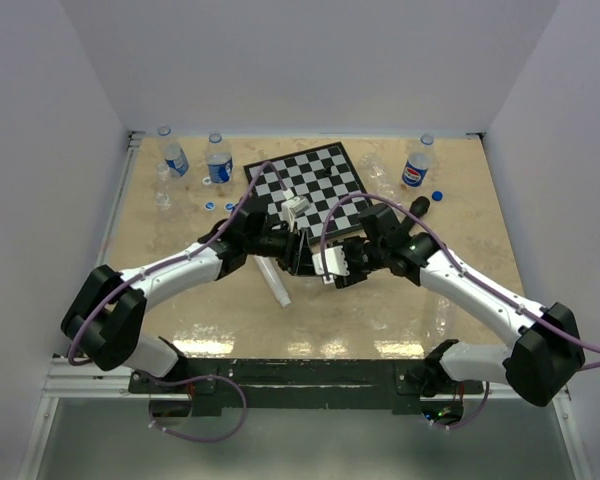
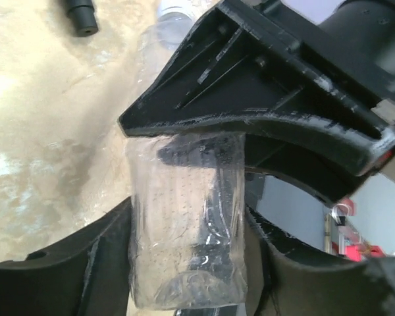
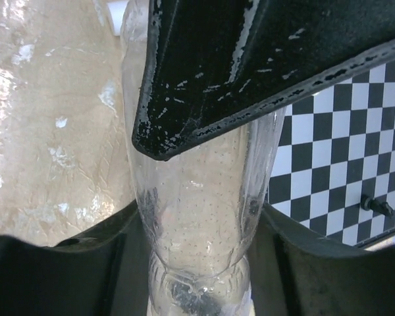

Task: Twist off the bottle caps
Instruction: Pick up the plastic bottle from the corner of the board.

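Note:
Both grippers meet over the table's middle, just in front of the chessboard. My left gripper is shut on a clear, label-less bottle, which fills the gap between its fingers. My right gripper is opening around the same bottle, with its fingers on both sides. The held bottle's cap is hidden. Each wrist view shows the other gripper's black finger lying over the bottle. Three capped bottles stand at the back. Loose blue caps lie on the table.
A white stick microphone lies in front of the grippers. A black one lies to the right of the board and shows in the left wrist view. A dark chess piece stands on the board. White walls enclose the table.

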Controlling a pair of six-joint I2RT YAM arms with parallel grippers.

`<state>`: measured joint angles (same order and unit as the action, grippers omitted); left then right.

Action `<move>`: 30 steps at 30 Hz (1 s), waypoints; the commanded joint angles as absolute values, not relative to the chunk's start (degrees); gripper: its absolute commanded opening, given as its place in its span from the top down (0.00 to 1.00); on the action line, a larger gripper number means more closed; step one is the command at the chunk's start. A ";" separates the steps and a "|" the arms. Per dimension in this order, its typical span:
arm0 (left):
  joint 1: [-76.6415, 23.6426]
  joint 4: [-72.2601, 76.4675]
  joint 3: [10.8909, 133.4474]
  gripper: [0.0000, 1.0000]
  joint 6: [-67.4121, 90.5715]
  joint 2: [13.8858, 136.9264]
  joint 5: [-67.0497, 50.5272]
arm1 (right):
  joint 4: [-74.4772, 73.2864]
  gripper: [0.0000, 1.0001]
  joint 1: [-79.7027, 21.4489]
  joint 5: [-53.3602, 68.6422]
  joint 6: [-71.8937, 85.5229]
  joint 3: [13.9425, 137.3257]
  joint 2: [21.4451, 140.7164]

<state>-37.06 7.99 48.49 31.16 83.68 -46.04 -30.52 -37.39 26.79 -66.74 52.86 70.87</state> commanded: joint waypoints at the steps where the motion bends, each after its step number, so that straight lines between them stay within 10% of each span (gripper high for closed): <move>1: -37.44 5.10 49.40 0.83 21.11 80.43 -42.81 | -25.75 0.42 -37.62 26.28 -60.14 53.96 69.35; 7: -37.44 0.09 45.36 0.92 6.96 71.39 -30.25 | -33.20 0.25 -25.07 38.48 -58.71 62.39 67.77; 17: -37.44 8.17 35.34 0.97 -10.27 53.19 -28.83 | -44.29 0.23 -16.26 51.59 -58.26 68.55 66.80; 30: -37.44 8.70 35.16 0.98 -11.51 52.65 -32.52 | -52.30 0.39 -18.45 51.24 -72.25 67.76 71.81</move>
<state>-37.43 4.58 34.87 -9.72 52.66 -30.52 -49.32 -16.62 48.23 -68.58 66.61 71.90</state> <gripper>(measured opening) 0.594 0.634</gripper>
